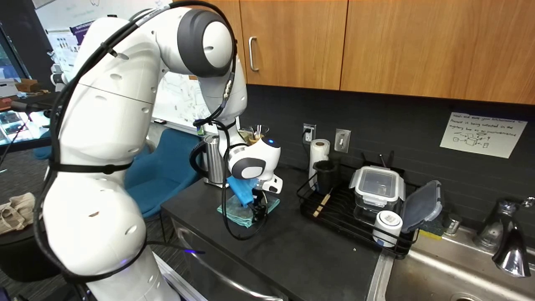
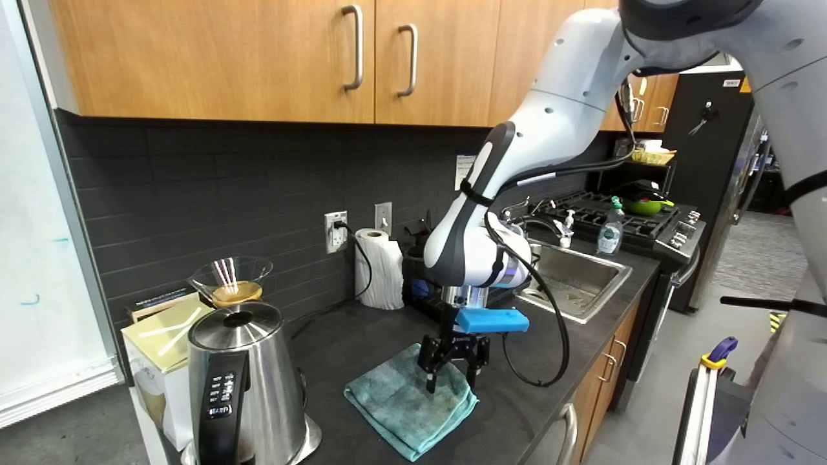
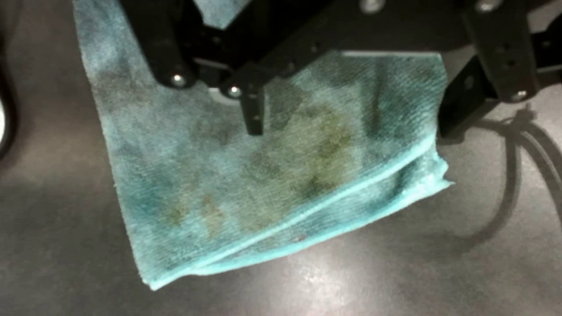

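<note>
Gripper (image 2: 451,381) jaws apart over teal cloth (image 2: 404,407) (top cut off, wrist view); contact w/ it unclear.

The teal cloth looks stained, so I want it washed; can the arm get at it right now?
Probably yes: the gripper hangs over the teal cloth with its jaws apart, and nothing visible blocks the way down.
</note>
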Controlling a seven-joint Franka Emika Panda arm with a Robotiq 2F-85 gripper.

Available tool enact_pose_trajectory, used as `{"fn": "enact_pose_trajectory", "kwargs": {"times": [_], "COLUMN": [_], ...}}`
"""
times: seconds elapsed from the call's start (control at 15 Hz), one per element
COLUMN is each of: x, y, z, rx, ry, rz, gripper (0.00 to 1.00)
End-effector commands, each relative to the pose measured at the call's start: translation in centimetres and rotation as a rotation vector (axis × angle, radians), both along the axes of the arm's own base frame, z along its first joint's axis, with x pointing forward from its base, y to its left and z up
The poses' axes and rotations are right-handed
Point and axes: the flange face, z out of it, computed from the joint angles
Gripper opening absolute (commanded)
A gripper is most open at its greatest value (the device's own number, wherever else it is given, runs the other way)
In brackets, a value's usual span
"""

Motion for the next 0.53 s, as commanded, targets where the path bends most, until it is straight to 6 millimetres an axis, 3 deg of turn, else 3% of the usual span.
{"fn": "enact_pose_trajectory", "kwargs": {"times": [0.0, 0.27, 0.33, 0.4, 0.47], "x": [0.04, 0.04, 0.04, 0.08, 0.11], "y": [-0.05, -0.13, -0.13, -0.15, -0.19], "z": [0.02, 0.01, 0.01, 0.08, 0.16], "rx": [0.000, -0.001, -0.001, 0.004, 0.009], "ry": [0.001, 0.002, 0.002, -0.002, -0.006], "rz": [0.000, -0.002, -0.002, 0.002, 0.002], "gripper": [1.00, 1.00, 0.75, 0.99, 0.97]}}
